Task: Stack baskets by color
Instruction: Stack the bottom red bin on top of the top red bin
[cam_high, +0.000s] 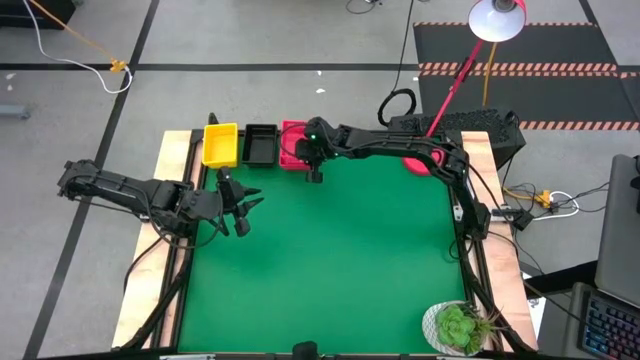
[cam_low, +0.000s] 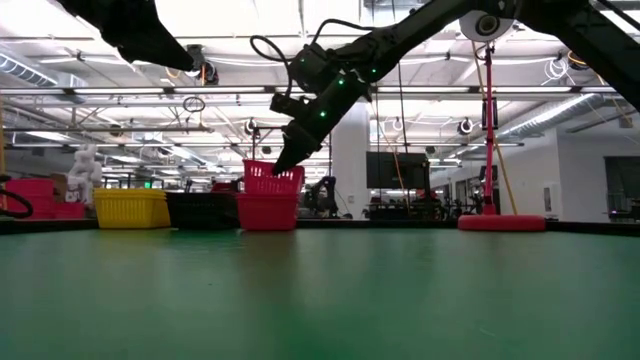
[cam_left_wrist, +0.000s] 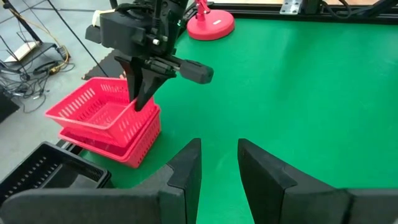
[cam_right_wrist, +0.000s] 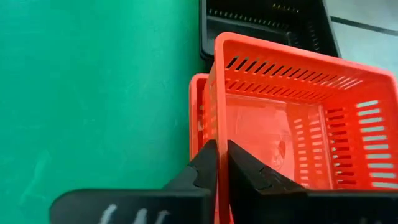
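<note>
Pink basket (cam_right_wrist: 292, 118) glossy slotted plastic; table (cam_high: 340, 260) matt green; pincer fingers (cam_left_wrist: 186, 174) matt black

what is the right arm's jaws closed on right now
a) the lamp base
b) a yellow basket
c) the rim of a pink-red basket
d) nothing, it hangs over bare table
c: the right gripper pinches the near wall of the top pink-red basket, which sits tilted on the pink-red stack beside the black baskets.

Three basket stacks (cam_high: 258, 145) stand in a row along the table's (cam_high: 330, 260) far edge, lamp base (cam_high: 417, 164) to their right
</note>
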